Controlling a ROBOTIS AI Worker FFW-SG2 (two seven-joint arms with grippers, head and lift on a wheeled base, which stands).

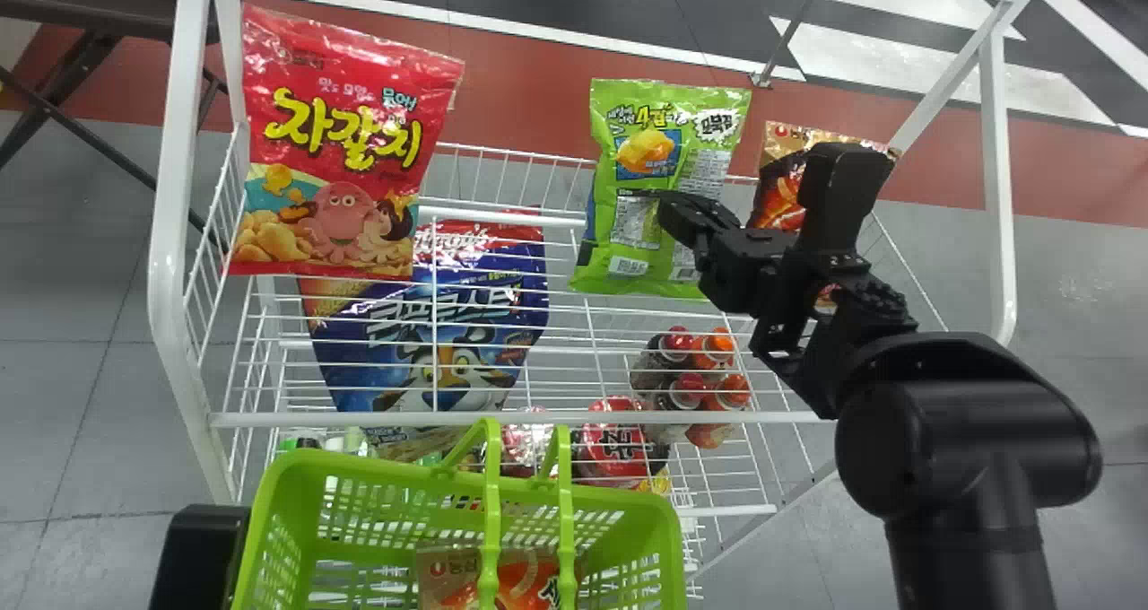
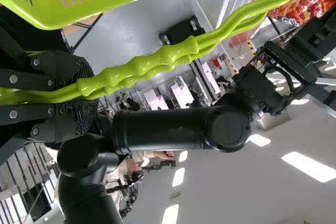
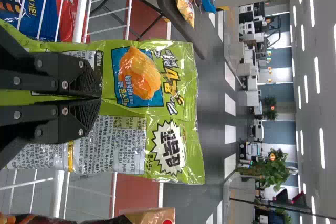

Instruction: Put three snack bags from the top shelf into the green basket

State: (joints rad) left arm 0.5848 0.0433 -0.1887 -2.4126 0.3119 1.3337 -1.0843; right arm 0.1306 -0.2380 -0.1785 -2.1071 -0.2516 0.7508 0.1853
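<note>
Right end effector (image 3: 100,98): fingers brought together at the middle of the green snack bag (image 1: 637,224), apparently pinching its film.
Green snack bag: upright at the top shelf (image 1: 305,420), between the red snack bag (image 1: 345,143) and the brown snack bag (image 1: 778,199), printed back towards the robot.
Step in hand: by my reading, securing this bag for the basket; whether its foot has left the wires I cannot tell.
Green basket (image 1: 386,474): in front of the rack, one orange snack bag (image 1: 453,583) inside, so this would make the second of three.
Next move: lift until the bag's foot clears the front rail, draw it back towards the robot, then lower it through the basket's mouth to one side of the handles (image 1: 491,520).
Right arm (image 1: 969,440): in from the bottom edge at the right of the head view, bent at the joint, its wrist section angled forward and leftward over the shelf.
Left end effector (image 2: 88,91): closed round the handles, holding the basket.
Risk: a shallow pinch on slick film could slip, or the bag could snag on the handles.
Afterwards: one more bag, red or brown, would complete the count.
</note>
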